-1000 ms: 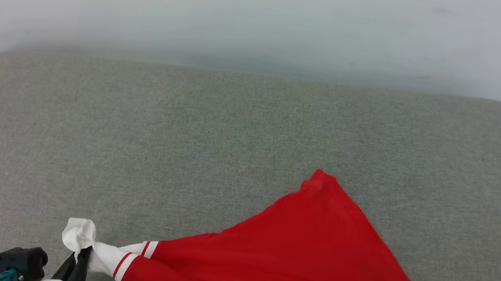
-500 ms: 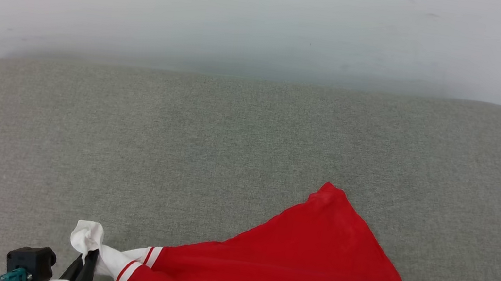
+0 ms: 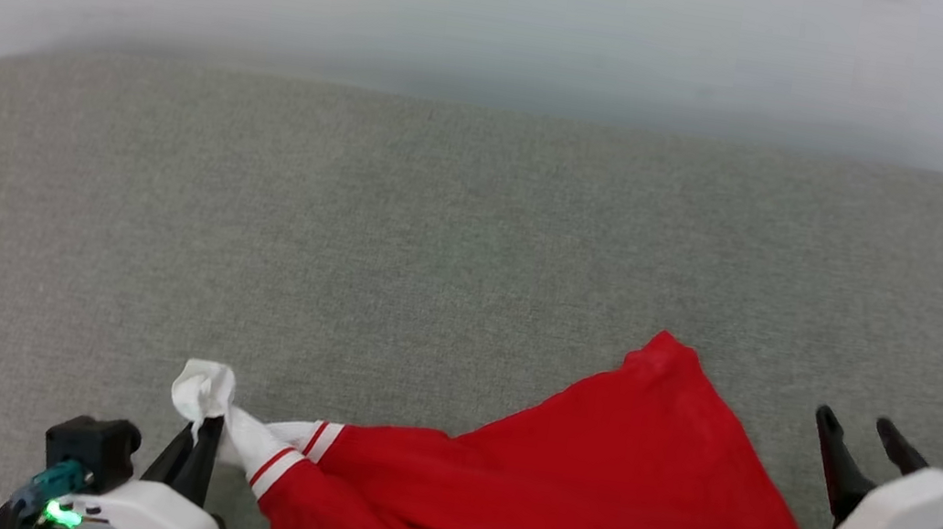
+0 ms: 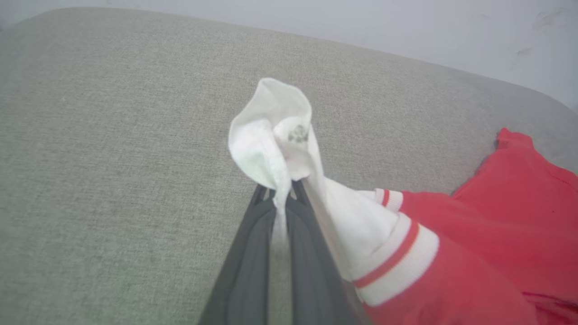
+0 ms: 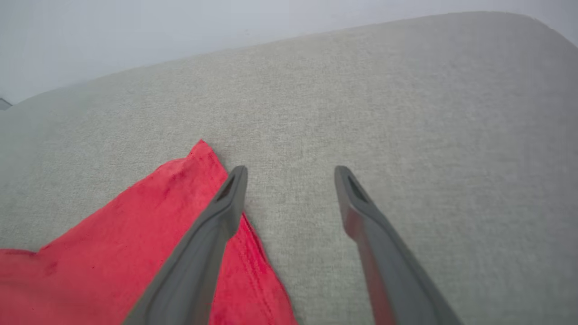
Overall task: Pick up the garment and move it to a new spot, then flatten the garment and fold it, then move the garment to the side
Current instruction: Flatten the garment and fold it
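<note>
Along the bottom of the head view, the red garment (image 3: 587, 493) lies on the grey cushion (image 3: 439, 232), one red corner pointing up toward mid-frame. At lower left the left pincer (image 3: 199, 440) is clamped on its bunched white sleeve. At lower right the right pincer (image 3: 854, 418) stands wide, just beside the red edge.

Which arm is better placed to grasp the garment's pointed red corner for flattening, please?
The right. The right gripper is open and empty just beside that corner of the garment, while the left gripper is shut on the white sleeve.
</note>
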### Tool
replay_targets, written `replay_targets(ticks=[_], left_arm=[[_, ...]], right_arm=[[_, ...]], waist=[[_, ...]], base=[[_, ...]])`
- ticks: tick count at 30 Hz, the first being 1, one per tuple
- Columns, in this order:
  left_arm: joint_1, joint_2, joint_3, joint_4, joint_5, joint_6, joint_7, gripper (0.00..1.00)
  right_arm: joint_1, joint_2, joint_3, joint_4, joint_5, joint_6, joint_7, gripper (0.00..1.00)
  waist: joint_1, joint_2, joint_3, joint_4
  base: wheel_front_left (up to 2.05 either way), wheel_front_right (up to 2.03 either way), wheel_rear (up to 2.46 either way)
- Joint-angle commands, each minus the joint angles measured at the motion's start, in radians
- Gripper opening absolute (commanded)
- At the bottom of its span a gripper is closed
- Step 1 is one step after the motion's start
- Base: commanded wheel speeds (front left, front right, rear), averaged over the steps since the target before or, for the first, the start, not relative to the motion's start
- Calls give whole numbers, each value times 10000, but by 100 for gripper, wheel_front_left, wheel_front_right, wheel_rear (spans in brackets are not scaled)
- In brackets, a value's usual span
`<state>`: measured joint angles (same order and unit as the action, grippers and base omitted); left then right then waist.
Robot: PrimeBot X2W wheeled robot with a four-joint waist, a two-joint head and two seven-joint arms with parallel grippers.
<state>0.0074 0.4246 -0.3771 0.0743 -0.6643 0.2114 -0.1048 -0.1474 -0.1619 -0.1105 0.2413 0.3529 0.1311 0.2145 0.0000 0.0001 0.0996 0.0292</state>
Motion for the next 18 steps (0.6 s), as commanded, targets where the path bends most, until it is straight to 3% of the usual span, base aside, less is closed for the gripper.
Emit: replay_targets(ticks=[1, 12, 18], left_arm=[[-184, -73, -24, -37, 53, -24, -52, 0], [-901, -445, -343, -58, 240, -254, -390, 0], [-1213, -591, -414, 116, 226, -382, -545, 0]], right_arm=[[-363, -233, 159, 107, 113, -8, 181, 100], [-2940, -2027, 2935, 730, 1511, -8, 4476, 100], [-3703, -2757, 4323, 878, 2183, -8, 5311, 100]], waist=[[0, -1, 268, 198], [0, -1, 1308, 976], [0, -1, 1721, 1347]], base=[[0, 0, 0], [0, 0, 0], [0, 0, 0]])
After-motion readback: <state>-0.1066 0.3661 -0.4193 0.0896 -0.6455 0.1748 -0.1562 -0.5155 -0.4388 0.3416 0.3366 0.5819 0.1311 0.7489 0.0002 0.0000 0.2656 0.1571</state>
